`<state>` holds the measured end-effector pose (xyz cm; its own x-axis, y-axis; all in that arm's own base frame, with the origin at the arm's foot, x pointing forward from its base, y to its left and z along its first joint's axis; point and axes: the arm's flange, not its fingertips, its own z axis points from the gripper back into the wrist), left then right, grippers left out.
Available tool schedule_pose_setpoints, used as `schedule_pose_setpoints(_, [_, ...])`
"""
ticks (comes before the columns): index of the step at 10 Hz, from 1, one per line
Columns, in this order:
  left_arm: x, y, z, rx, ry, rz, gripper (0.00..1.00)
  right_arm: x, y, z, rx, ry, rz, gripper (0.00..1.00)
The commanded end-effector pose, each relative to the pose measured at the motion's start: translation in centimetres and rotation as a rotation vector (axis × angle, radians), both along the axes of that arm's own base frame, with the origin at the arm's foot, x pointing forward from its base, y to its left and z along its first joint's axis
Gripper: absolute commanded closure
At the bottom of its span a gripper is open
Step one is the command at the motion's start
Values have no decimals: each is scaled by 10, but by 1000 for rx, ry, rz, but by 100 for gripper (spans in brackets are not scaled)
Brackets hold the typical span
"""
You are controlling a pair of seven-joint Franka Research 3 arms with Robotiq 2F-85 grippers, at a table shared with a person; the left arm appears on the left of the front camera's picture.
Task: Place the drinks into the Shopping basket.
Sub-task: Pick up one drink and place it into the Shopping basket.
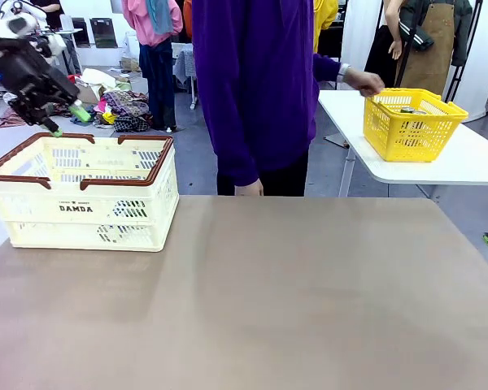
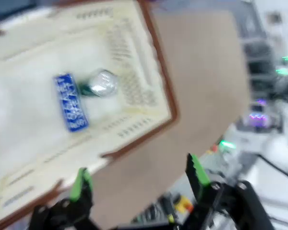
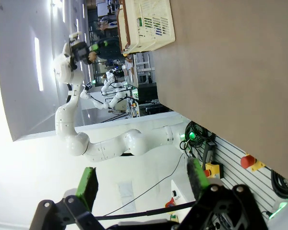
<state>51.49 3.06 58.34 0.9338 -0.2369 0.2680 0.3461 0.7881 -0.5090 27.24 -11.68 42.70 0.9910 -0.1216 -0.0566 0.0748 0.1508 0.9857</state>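
**Two cans in the cream basket, both jaws wide and empty**

Nearest to me, in the right wrist view, my right gripper (image 3: pixel 141 170) stands fully spread along the bottom of the frame with nothing between the green pads. The left gripper (image 2: pixel 138 170) reads the same in its own view: pads far apart and nothing held. In the front view it hangs in the upper left, above the far rim of the Shopping basket (image 1: pixel 89 221).

Past the bare brown table (image 1: pixel 268 301), the left wrist view looks down into the basket. A blue can (image 2: pixel 71 103) lies on its side on the floor, left of centre. A green can (image 2: pixel 98 85) sits just beside it with its silver top turned toward the lens. I cannot tell whether the two are touching.

I judge these cans to be smooth, thin-walled and easy to dent, and likely to roll when lying flat. I would pinch one across the middle of the body, with moderate squeeze.

The left wrist view is smeared, so the lettering is unreadable. From the front, the basket wall hides both cans. Far right, the person's hand (image 1: pixel 363 81) is at a yellow basket (image 1: pixel 411 130); something dark lies inside, too small to identify.
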Motion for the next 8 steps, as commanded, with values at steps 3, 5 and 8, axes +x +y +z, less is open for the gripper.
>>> schedule_pose_setpoints(3, [-72,84,-59,-649,249,-108,0,0,1,4,16,7,-8,0])
schedule_pose_setpoints(5, [-98,138,-88,-891,131,72,0,0,1,4,16,7,-8,0])
schedule_pose_setpoints(8, [-114,155,-98,-873,153,46,0,0,1,4,16,7,-8,0])
